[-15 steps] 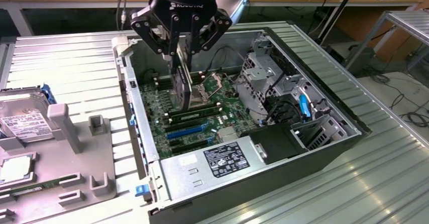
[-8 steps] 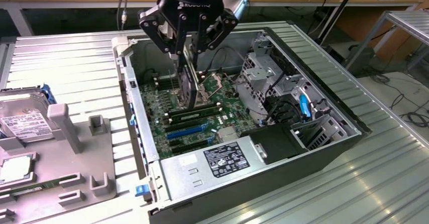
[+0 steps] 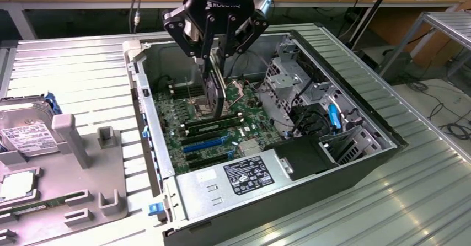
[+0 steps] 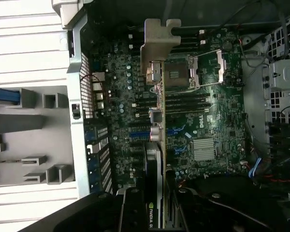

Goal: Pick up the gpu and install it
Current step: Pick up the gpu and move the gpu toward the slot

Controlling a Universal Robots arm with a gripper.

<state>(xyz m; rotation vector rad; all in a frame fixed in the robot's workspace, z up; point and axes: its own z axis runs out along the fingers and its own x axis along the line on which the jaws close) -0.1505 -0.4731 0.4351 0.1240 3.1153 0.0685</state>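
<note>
The gpu (image 3: 213, 91) is gripped on edge by the end effector (image 3: 215, 55), closed on it, over the motherboard (image 3: 246, 100) inside the open case (image 3: 360, 111), at twelve o'clock from the blue slots (image 3: 202, 144)

PC case (image 3: 147, 126) lies open on the table (image 3: 416, 202). Board (image 3: 193, 146) lies flat inside, at the bottom. The gpu (image 3: 214, 94) stands on edge over the board, betw. the fingers of the gripper (image 3: 215, 55). Power box (image 3: 246, 177) sits at the near end, drive cage (image 3: 287, 86) at the exterior view's right. Tray (image 3: 81, 171) w/ hard drive (image 3: 26, 139) lies outside, at the exterior view's left.
</note>
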